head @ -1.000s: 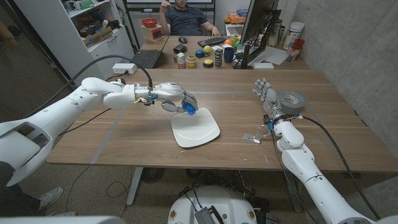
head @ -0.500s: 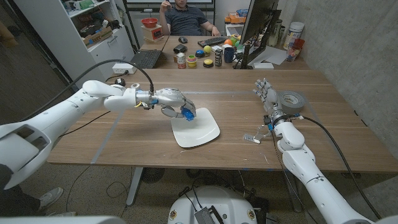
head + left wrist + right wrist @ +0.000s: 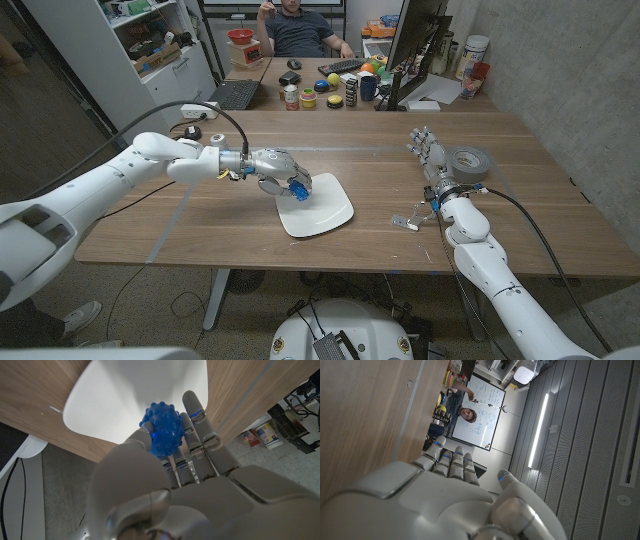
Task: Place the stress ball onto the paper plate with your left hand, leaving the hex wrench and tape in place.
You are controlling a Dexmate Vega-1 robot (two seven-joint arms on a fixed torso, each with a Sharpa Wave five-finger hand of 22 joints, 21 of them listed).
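Observation:
My left hand [image 3: 279,174] holds a blue knobbly stress ball [image 3: 299,190] just over the left edge of the white paper plate [image 3: 325,208], near the table's middle. In the left wrist view the ball [image 3: 164,431] sits between the fingers [image 3: 195,420] and thumb, with the plate [image 3: 140,395] beyond it. My right hand [image 3: 428,154] is held level with fingers forward at the right side, holding nothing, beside the grey tape roll [image 3: 469,163]. The small hex wrench [image 3: 405,220] lies on the table in front of that hand.
A second desk behind the table carries a laptop [image 3: 232,95], a monitor [image 3: 415,45], cups and small objects. A person [image 3: 297,28] sits behind it. A cable [image 3: 520,215] runs across the right side of the table.
My left hand has drawn back a little to the left and sunk lower with the ball, which now hangs at the plate's left rim. The right hand has not moved.

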